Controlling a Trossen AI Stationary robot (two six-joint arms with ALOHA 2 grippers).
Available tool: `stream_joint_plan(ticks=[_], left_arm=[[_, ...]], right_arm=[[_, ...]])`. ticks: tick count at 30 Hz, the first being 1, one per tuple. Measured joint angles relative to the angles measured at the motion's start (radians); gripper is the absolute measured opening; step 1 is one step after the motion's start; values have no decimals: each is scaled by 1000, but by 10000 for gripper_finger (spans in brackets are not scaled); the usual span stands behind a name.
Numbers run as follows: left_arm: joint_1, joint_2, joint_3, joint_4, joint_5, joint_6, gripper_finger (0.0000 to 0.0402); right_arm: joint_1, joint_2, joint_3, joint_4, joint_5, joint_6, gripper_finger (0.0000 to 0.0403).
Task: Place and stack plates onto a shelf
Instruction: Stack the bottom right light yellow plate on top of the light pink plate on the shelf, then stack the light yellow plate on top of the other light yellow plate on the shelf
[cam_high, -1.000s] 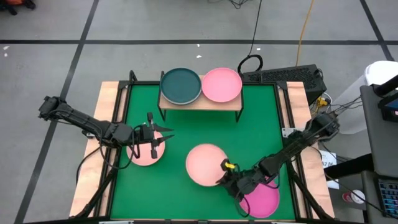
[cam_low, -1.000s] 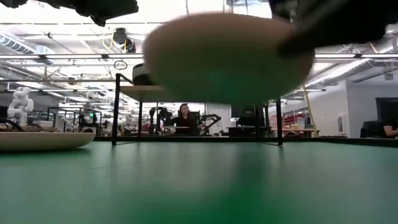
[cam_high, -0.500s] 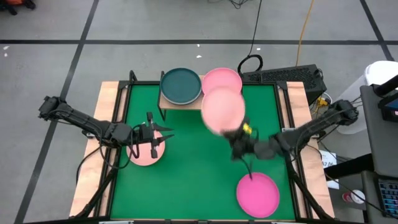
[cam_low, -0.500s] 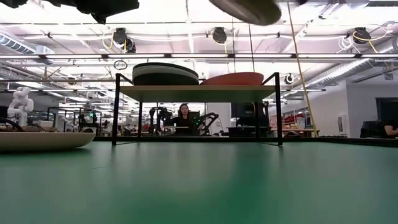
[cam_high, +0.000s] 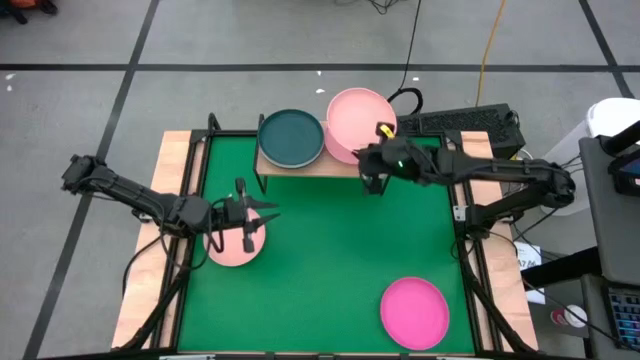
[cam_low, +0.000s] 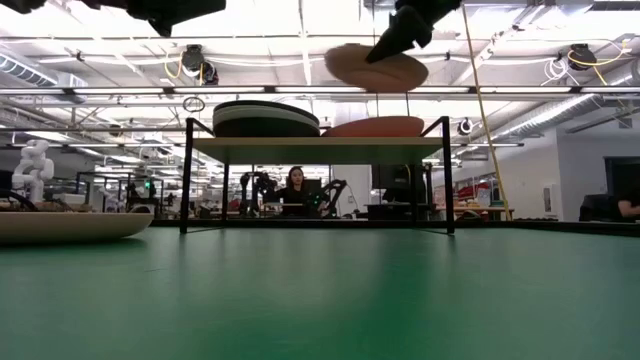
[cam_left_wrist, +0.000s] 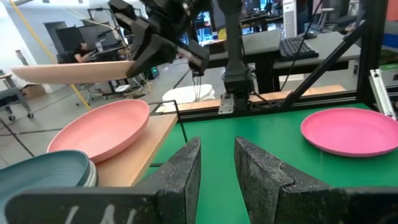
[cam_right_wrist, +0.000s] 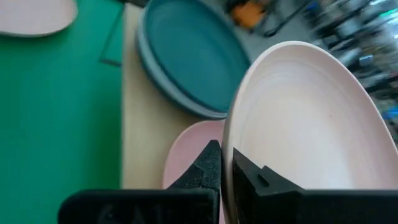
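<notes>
Nearest the front edge, toward the right front corner, a bright magenta plate (cam_high: 415, 312) flat on the green tabletop (cam_high: 320, 240), alone and well apart from both arms. Farther back by the left edge, a light pink plate (cam_high: 232, 247) on the mat, with the left gripper (cam_high: 252, 222) poised above it, fingers (cam_left_wrist: 184, 165) a narrow gap apart and holding nothing. Beyond, along the back edge, the shelf (cam_high: 330, 166), a light-wood board on thin black legs. On its left half, a dark teal plate (cam_high: 291, 137) resting on a paler one beneath, as seen from table height. On its right half, a pink plate (cam_left_wrist: 99, 129) lying flat. Above that right half, clear of the pink plate below, a pale peach plate (cam_high: 361, 123) held roughly level by its near rim in the right gripper (cam_high: 376, 158), jaws clamped on the rim, the right arm stretched in from the right edge. Behind the back right corner, a black keyboard (cam_high: 460, 122) and cables on the floor. A white paper label with printed writing beyond the right edge. Far across the room, a person (cam_low: 296, 185) seated at a desk.
</notes>
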Motion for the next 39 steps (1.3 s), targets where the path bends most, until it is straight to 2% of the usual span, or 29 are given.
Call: stream_joint_plan(ticks=[2, 5, 15, 20, 30, 39], left_arm=[[5, 0, 0, -2, 0, -1, 104], [10, 0, 0, -8, 0, -1, 104], [10, 0, 0, -10, 0, -12, 104], [9, 0, 0, -19, 0, -13, 104], [9, 0, 0, -33, 0, -12, 104], [9, 0, 0, -65, 0, -107, 104]], right_arm=[[-30, 30, 60, -90, -77, 10, 0], [-54, 71, 94, -139, -122, 5, 0], [-124, 178, 94, -184, -120, -8, 1], [-135, 200, 94, -180, -120, -6, 28], [-132, 164, 94, -169, -116, -8, 83], [-77, -1, 94, -159, -114, 10, 93]])
